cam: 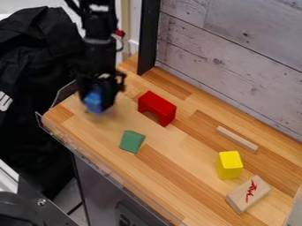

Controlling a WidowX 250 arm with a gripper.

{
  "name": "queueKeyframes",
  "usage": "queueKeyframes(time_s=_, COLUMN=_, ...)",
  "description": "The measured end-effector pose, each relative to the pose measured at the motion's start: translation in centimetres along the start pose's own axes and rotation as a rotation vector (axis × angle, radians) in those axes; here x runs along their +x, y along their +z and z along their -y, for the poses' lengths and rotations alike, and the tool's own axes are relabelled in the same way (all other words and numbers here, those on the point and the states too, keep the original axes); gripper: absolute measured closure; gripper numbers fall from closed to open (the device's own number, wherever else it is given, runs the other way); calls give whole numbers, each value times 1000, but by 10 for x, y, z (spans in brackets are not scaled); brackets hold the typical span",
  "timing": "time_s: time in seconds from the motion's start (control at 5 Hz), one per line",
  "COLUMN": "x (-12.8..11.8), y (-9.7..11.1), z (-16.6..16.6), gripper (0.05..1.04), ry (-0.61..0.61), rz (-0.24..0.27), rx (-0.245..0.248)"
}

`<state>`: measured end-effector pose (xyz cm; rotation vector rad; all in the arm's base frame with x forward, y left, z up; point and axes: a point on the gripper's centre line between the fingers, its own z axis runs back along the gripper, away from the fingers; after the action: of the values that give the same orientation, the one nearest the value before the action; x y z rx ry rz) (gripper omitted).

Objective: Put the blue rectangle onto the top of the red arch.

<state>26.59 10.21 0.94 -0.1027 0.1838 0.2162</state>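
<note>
The blue rectangle (92, 100) is held in the gripper (96, 106) at the tabletop's (189, 152) far left part, its fingers seemingly closed on the block, though blur leaves the grip's edges uncertain. The red arch (158, 106) is placed just to the right in view, near but apart, its long axis slanted from upper left to lower right. A red mark (252, 189) is borne by a pale block (239, 199).

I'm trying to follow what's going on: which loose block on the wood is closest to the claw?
The red arch, just beside the claw; the green block sits farther off, and the others farther still.
</note>
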Motion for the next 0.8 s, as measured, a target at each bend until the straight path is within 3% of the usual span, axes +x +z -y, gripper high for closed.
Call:
queueKeyframes(time_s=0.2, x=1, y=23, z=36, gripper=505, ry=102, rz=47, rx=-29)
queueKeyframes(time_s=0.4, x=10, y=45, z=85, gripper=505, ry=200, rz=80, rx=-124)
queueKeyframes(time_s=0.6, x=16, y=53, z=103, gripper=505, ry=404, rz=44, rx=-218)
queueKeyframes(time_s=0.8, x=17, y=44, z=111, gripper=505, ry=664, rz=-48, rx=-265)
